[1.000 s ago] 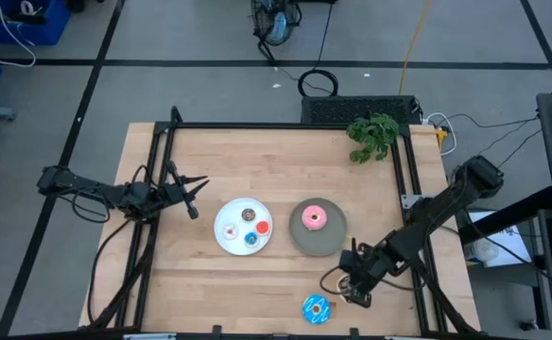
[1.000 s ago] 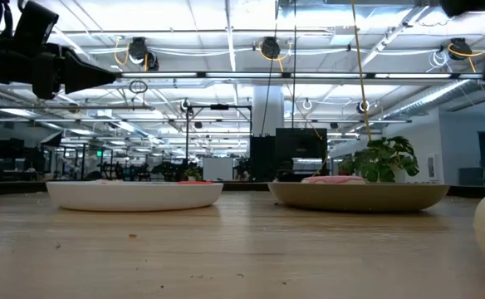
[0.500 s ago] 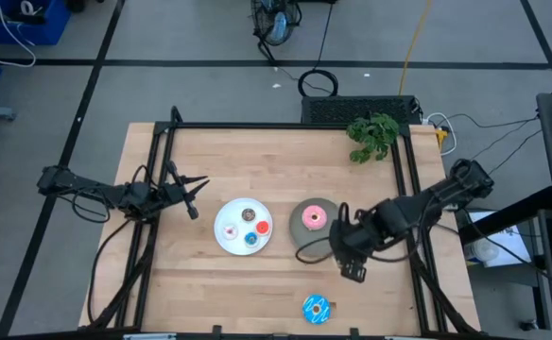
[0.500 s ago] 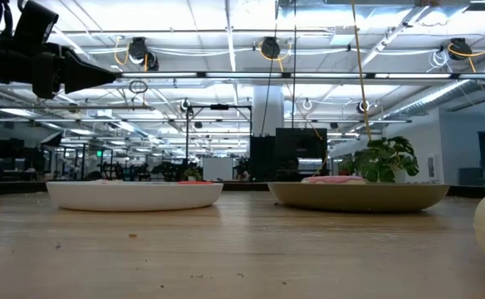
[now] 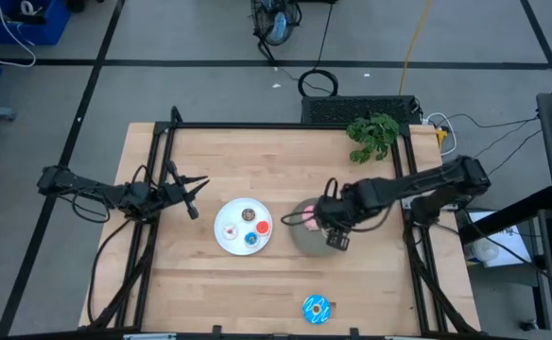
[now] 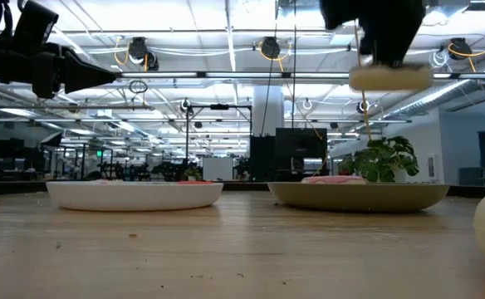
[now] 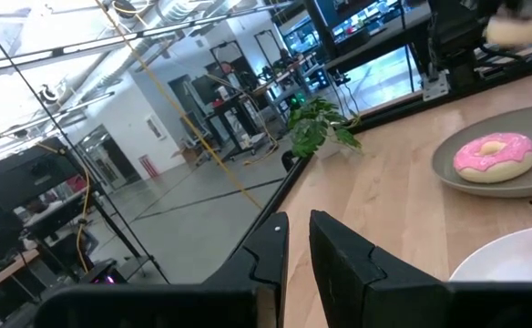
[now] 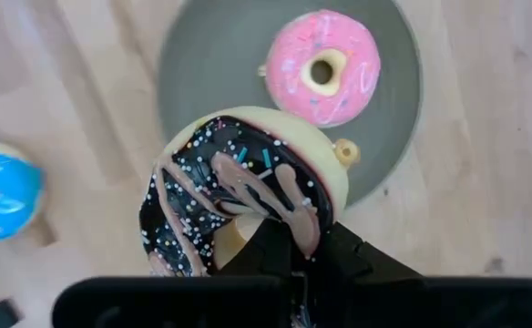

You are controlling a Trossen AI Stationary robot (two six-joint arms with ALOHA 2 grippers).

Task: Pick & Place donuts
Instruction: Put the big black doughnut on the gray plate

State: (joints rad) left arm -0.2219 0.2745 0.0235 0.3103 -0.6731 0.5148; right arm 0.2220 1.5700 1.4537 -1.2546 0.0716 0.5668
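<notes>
— How many donuts are there?
— Seven. Four small donuts (image 5: pixel 249 226) sit together on the white plate (image 5: pixel 225 236).
— And the big ones?
— Three: one pink donut (image 5: pixel 313 218), one blue sprinkled donut (image 5: pixel 316 308) and one chocolate sprinkled donut (image 8: pixel 239 187).
— How many plates?
— Two, the white one and one grey plate (image 5: pixel 306 244).
— Any plants?
— One green plant (image 5: pixel 373 136).
</notes>
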